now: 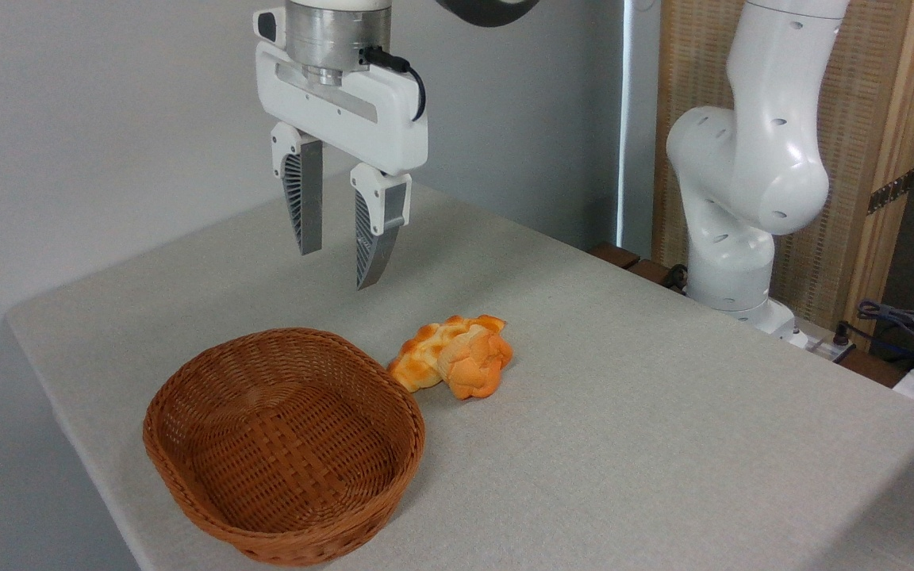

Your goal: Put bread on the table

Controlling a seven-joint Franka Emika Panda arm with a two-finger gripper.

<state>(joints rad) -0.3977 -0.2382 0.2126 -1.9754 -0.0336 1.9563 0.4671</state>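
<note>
The two ribbed fingers (302, 202) of the gripper (335, 266) hang spread apart with nothing between them, pointing straight down, well above the table (663, 444). Below them and slightly nearer sits a brown wicker basket (187, 476) at the near left of the cloth, and it looks empty: only bare weave shows on its floor.

Just to the right of the basket's far rim lies the bread (453, 357), already on the cloth. From here it reads as a golden-orange lump, a paler crusted part on the left and a rounder, deeper orange knot on the right; I cannot tell whether that is one piece folded on itself or two pieces pressed together. It seems to touch or nearly touch the basket's rim.

Judging by this, the placing looks done or all but done, with the bread out and the fingers released. What is left is to get clear cleanly: I would lift straight up, or draw away to the far side, rather than swing low over the bread, so a fingertip does not catch the loaf or nudge the basket. The arm's white base (735, 262) stands at the far right edge, and a pull back that way has open cloth beneath it.
</note>
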